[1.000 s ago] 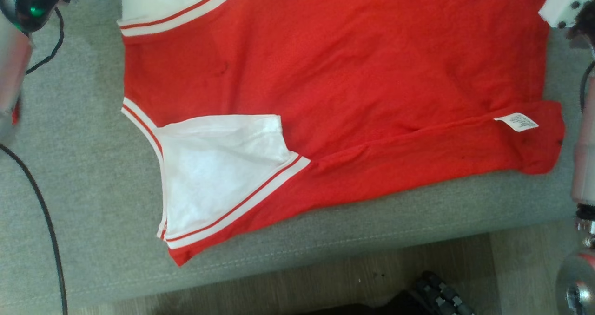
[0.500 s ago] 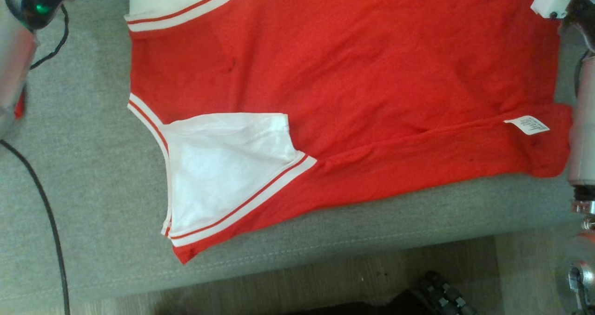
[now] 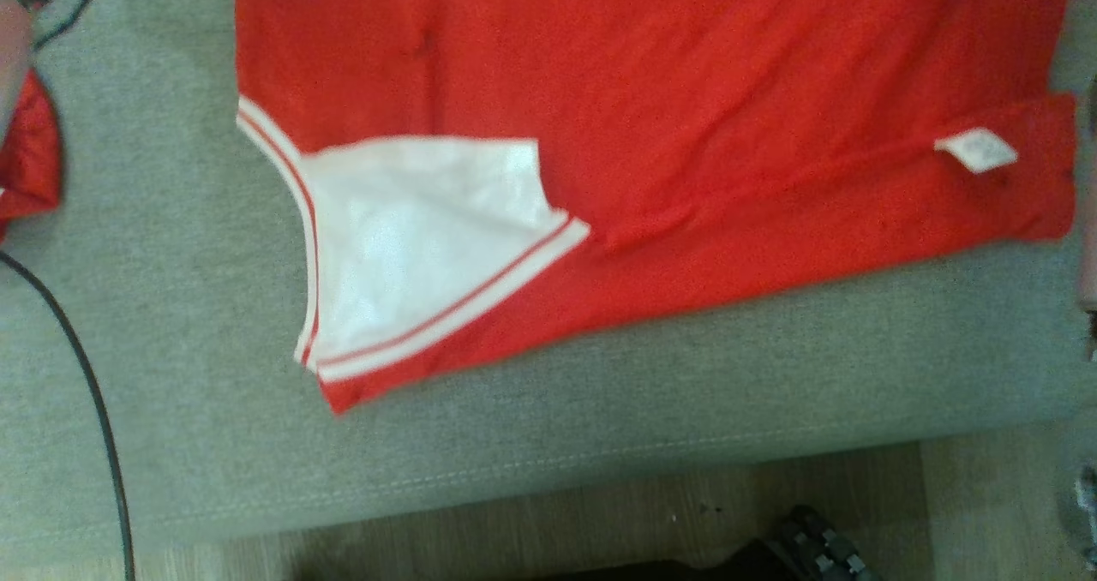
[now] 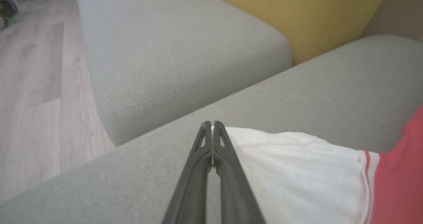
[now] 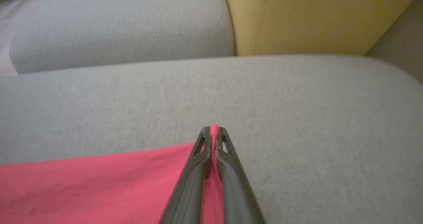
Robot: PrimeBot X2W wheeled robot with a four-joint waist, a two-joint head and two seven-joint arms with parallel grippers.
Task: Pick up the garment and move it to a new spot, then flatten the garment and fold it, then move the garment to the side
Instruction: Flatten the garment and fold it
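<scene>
Two surfaces lie nearest the robot: a strip of wood floor [image 3: 514, 530] and, just beyond it, the front edge of the grey seat cushion [image 3: 600, 410] that carries everything. The garment [image 3: 686, 92], red with a stripe-trimmed white sleeve [image 3: 411, 247], lies spread on that cushion, its near hem close to the front edge and its care label [image 3: 977, 148] turned up toward the right-hand side. A black cable [image 3: 86, 375] trails over the cushion's left part, apart from the cloth but perhaps near enough to snag a dragged sleeve. Farther on, the left claw [image 4: 211, 125] is pinched closed on a white edge of the cloth, a sliver of white showing between its tips, and the right claw [image 5: 213, 130] is clamped on a red corner. Gripping both far corners likely serves to lift the cloth or pull it taut for flattening. Beyond them bare cushion gives room, bounded by a second grey cushion [image 4: 165, 45] and a yellow backrest [image 4: 314, 16].
</scene>
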